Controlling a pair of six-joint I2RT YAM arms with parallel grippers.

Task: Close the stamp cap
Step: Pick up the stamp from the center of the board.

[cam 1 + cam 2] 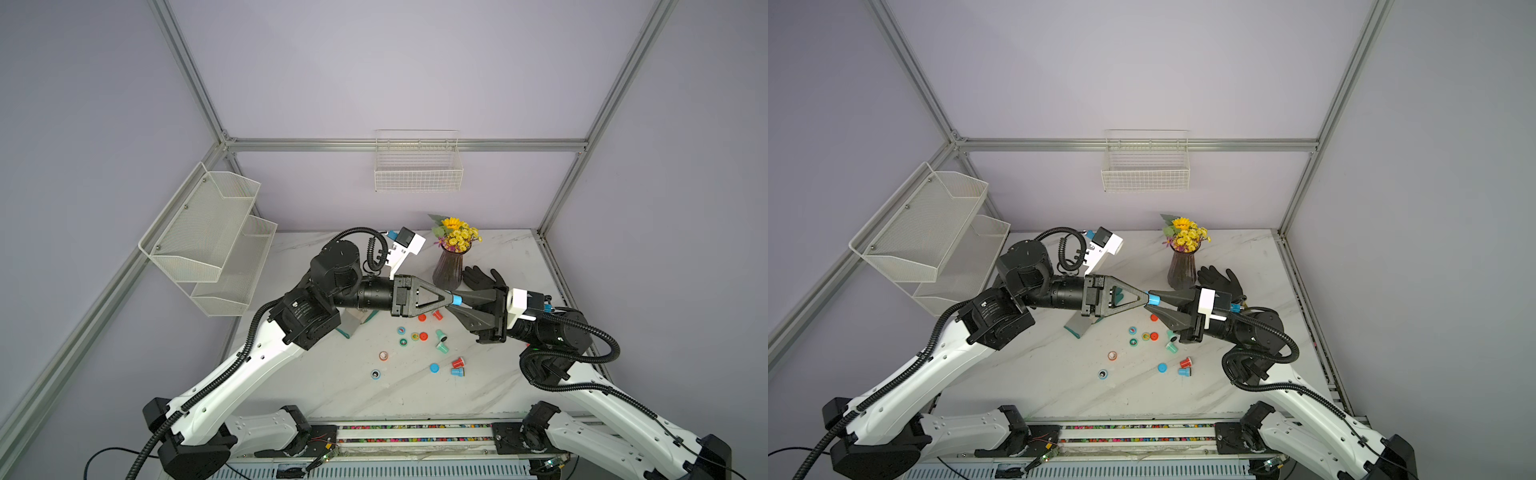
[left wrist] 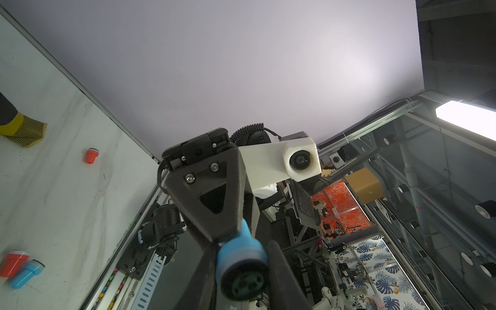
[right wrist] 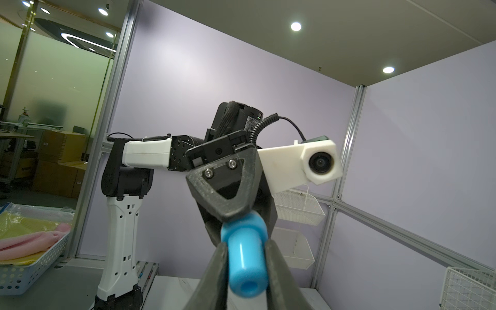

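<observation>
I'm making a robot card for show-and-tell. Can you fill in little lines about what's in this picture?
Place: marble-look table
Held thing: blue stamp, in the air above the table
Left gripper: shut on the blue stamp's wide end
Right gripper: part open around its narrow handle
Lying loose: small red, blue and green stamps and caps, such as a red stamp
At the back: vase of yellow flowers, black glove
Cap fully on: cannot tell
</observation>
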